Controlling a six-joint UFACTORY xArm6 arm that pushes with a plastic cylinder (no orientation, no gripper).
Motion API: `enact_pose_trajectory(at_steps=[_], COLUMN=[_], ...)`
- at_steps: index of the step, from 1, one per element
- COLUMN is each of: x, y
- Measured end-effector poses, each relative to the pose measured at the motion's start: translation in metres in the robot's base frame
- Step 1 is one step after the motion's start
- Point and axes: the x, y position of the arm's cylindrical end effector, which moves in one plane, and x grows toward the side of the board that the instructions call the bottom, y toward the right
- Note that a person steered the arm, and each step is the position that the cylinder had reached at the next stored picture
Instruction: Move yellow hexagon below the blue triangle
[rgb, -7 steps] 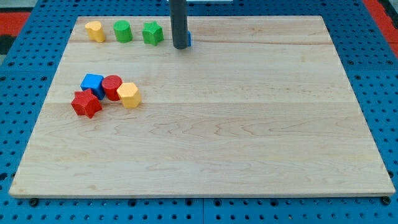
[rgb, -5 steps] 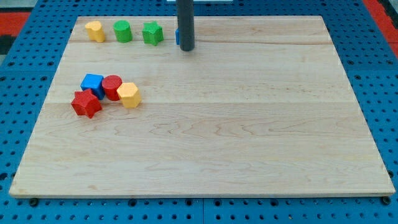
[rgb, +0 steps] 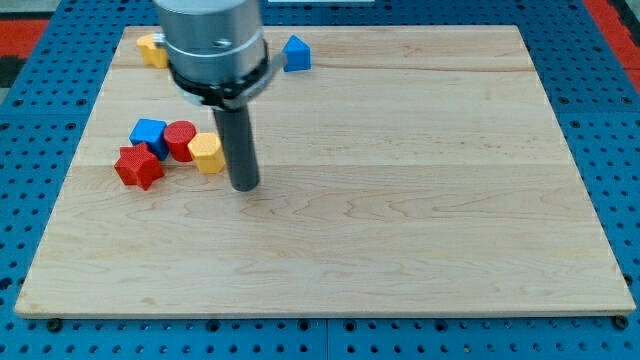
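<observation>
My tip (rgb: 245, 186) rests on the wooden board (rgb: 400, 200), just to the view's right of the yellow hexagon (rgb: 206, 153) and a little toward the view's bottom from it. I can't tell whether the rod touches the hexagon or stands a hair apart. There are no jaws to open or close here — only a plain dark rod, holding nothing.

Taking the hexagon as my landmark: the red cylinder (rgb: 181, 139) touches it on the view's left, the blue cube (rgb: 148, 133) sits beyond that, and the red star (rgb: 138, 166) lies to the left and slightly lower. The blue triangle (rgb: 295, 53) is well apart, up toward the view's top and to the right, near the board's far edge. A second yellow block (rgb: 151, 49) peeks out at the top left, its shape half hidden behind the arm's body.

By my judgement the task has hardly begun. The hexagon is nowhere under the triangle — and my tip stands on its right, the wrong side for pushing it rightward. I would expect to go round to its left or lower-left before shoving.

The board is pale, smooth wood in long planks, lying on a blue pegboard (rgb: 610, 120) dotted with holes; a strip of red shows at the top corners.
</observation>
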Motion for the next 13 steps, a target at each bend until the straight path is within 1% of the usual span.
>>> enact_pose_trajectory(at_steps=[5, 6, 7, 9, 10, 12, 13], x=[-0.005, -0.005, -0.010, -0.058, -0.058, -0.058, -0.081], y=[-0.007, -0.031, -0.039, -0.027, -0.031, -0.060, -0.067])
